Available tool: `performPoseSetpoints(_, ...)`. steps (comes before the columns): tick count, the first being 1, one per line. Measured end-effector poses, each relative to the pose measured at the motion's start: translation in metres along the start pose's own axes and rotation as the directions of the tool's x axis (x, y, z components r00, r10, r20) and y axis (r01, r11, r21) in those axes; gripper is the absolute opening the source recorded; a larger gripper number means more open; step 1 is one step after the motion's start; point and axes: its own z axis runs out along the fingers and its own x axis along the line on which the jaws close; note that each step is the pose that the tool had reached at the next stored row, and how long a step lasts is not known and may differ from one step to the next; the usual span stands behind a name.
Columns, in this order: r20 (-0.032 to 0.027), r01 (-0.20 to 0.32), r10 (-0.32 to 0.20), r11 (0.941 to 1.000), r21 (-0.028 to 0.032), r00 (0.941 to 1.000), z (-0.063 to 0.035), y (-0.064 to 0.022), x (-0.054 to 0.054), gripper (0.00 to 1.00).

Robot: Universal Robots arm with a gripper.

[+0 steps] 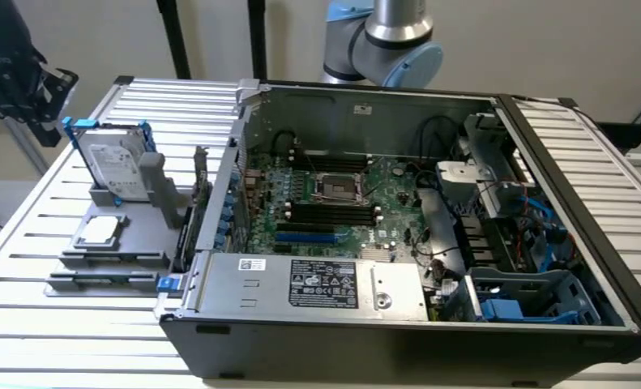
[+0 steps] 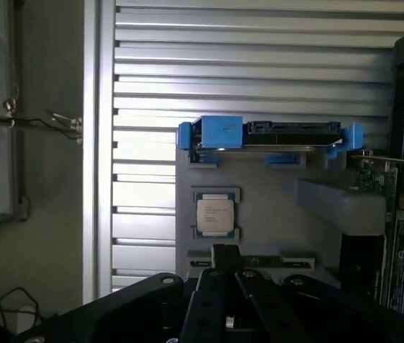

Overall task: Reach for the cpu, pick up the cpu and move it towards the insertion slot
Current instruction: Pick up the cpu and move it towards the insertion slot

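The cpu (image 1: 100,230), a small square chip with a shiny silver top, lies flat in a grey holder (image 1: 109,255) on the slatted table, at the exterior view's left of the open computer case. The wrist view has the cpu (image 2: 215,214) well below and ahead of my gripper (image 2: 225,251), whose black fingers meet with nothing between them. In the exterior view my gripper (image 1: 23,85) hangs high at the far left, above and beyond the holder. The insertion slot (image 1: 339,188), a silver-framed square socket, sits on the green motherboard inside the case.
A silver hard drive (image 1: 115,166) in a blue bracket stands upright in the holder just behind the cpu, and a grey upright block (image 1: 168,190) rises beside it. The case wall (image 1: 217,203) stands between holder and motherboard. Black memory slots (image 1: 331,215) flank the socket.
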Motion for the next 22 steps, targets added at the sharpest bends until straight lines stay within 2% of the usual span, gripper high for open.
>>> performPoseSetpoints(3,-0.0002,0.001,-0.001,1.0,0.0005,1.0,0.0014,-0.0039,0.0,0.11)
performPoseSetpoints(4,-0.0001,0.002,-0.002,1.0,0.0004,1.0,0.002,-0.0049,0.0,0.12)
performPoseSetpoints(5,-0.0001,0.002,-0.002,1.0,0.0004,1.0,0.0025,-0.0057,0.0,0.18)
performPoseSetpoints(6,0.0,0.003,-0.003,1.0,0.0004,1.0,0.0033,-0.0063,0.0,0.18)
performPoseSetpoints(9,-0.0003,0.004,-0.004,1.0,0.0005,1.0,0.0057,-0.0067,0.0,0.36)
performPoseSetpoints(10,-0.0002,0.005,-0.005,1.0,0.0004,1.0,0.0069,-0.0068,0.0,0.36)
performPoseSetpoints(12,-0.0003,0.006,-0.006,1.0,0.0005,1.0,0.0094,-0.0069,0.0,0.47)
performPoseSetpoints(15,-0.0001,0.007,-0.007,1.0,0.0004,1.0,0.0142,-0.007,0.0,0.53)
performPoseSetpoints(17,-0.0003,0.008,-0.008,1.0,0.0005,1.0,0.0177,-0.0071,0.0,0.65)
performPoseSetpoints(22,-0.0002,0.011,-0.011,0.9999,0.0005,0.9999,0.0268,-0.0073,0.0,0.65)
